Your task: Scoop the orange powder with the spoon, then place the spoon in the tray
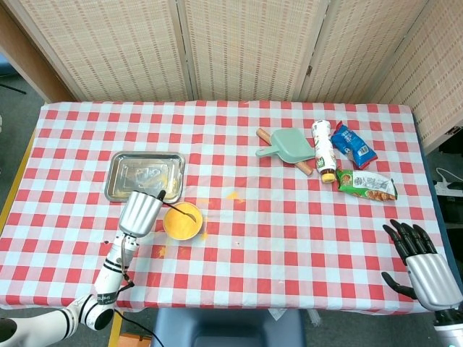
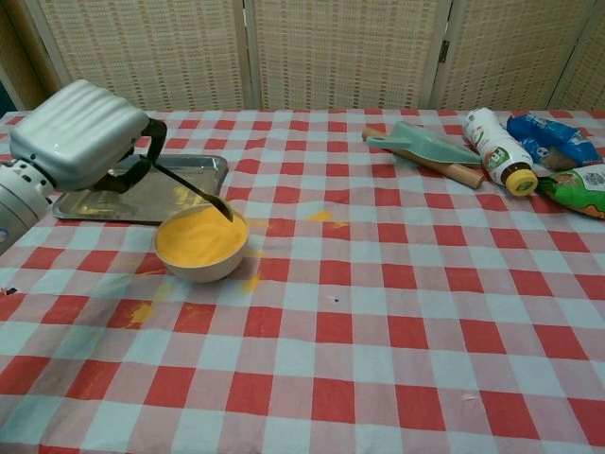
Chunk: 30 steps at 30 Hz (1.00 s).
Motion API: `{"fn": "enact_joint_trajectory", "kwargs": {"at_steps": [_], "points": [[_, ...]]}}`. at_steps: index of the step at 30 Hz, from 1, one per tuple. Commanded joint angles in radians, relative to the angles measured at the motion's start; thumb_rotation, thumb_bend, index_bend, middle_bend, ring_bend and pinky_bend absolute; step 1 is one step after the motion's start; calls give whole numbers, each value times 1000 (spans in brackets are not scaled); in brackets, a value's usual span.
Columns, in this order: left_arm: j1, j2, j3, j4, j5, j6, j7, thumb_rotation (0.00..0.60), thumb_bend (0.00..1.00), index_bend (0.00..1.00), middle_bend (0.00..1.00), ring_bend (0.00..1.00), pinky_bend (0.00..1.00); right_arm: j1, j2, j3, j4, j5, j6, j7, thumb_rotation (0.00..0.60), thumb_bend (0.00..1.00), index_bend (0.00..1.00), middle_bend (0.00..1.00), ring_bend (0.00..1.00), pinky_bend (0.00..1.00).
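A white bowl full of orange powder stands just right of the steel tray. My left hand holds a dark spoon by its handle, the spoon's bowl raised over the powder near the bowl's far rim. Whether the spoon carries powder is not clear. The tray holds a few smears of orange powder. My right hand is at the table's near right corner, fingers spread, holding nothing; the chest view does not show it.
Orange spills dot the checked cloth around the bowl. At the far right lie a green dustpan on a wooden roller, a white bottle on its side, and blue and green snack bags.
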Motion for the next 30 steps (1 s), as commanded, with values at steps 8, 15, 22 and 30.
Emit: {"fn": "enact_joint_trajectory", "kwargs": {"at_steps": [8,15,22,30], "points": [[-24,-107,16,203,40,6,-69,600,789,953,1000,1000,1000,-5,6,2,4,-2,14,18,600,189,0,0,0,0],[-40,-160,28,324,82,39,-48,600,788,953,1000,1000,1000,-1,6,5,4,6,4,17,600,189,0,0,0,0],[-44,-164,35,366,102,58,-39,600,790,953,1000,1000,1000,1,5,6,1,9,1,13,600,188,0,0,0,0],[-23,-149,85,408,141,70,-29,600,788,953,1000,1000,1000,-2,4,7,0,8,6,10,600,189,0,0,0,0]]}}
